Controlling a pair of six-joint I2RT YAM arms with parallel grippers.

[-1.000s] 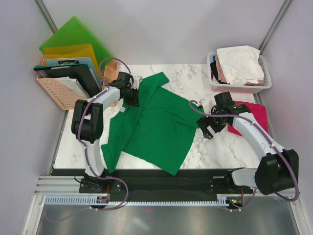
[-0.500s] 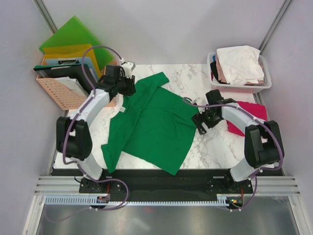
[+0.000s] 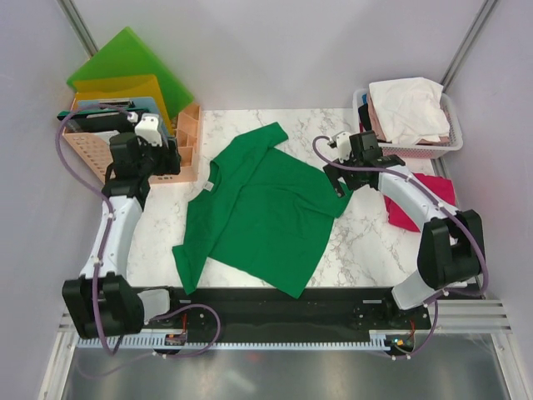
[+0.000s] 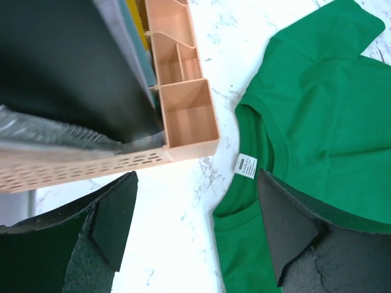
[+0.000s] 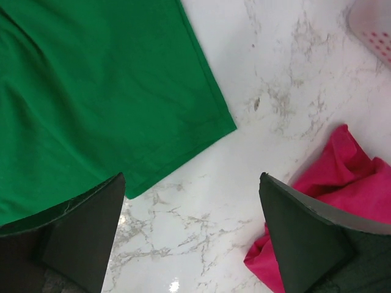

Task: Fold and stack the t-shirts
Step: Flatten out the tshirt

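1. Two t-shirts lay on the bench point(image 3: 366, 242): one green t-shirt point(image 3: 266, 212) spread flat at centre, and one magenta t-shirt point(image 3: 420, 204) bunched at 3 o'clock.
2. One white basket point(image 3: 408, 152) at 1 o'clock held a white garment point(image 3: 408, 104) over a pale pink one point(image 3: 379, 125).
3. One peach organiser point(image 3: 87, 158) at 10 o'clock held upright folders point(image 3: 125, 71) and a black clipboard point(image 3: 108, 125).
4. The left fingers point(image 4: 113, 223) were spread wide and empty, above the organiser's corner and the green collar.
5. The right fingers point(image 5: 85, 226) were spread and empty, between the green t-shirt's corner and the magenta t-shirt.

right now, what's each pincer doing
left pincer: open, holding nothing
right pincer: open, holding nothing
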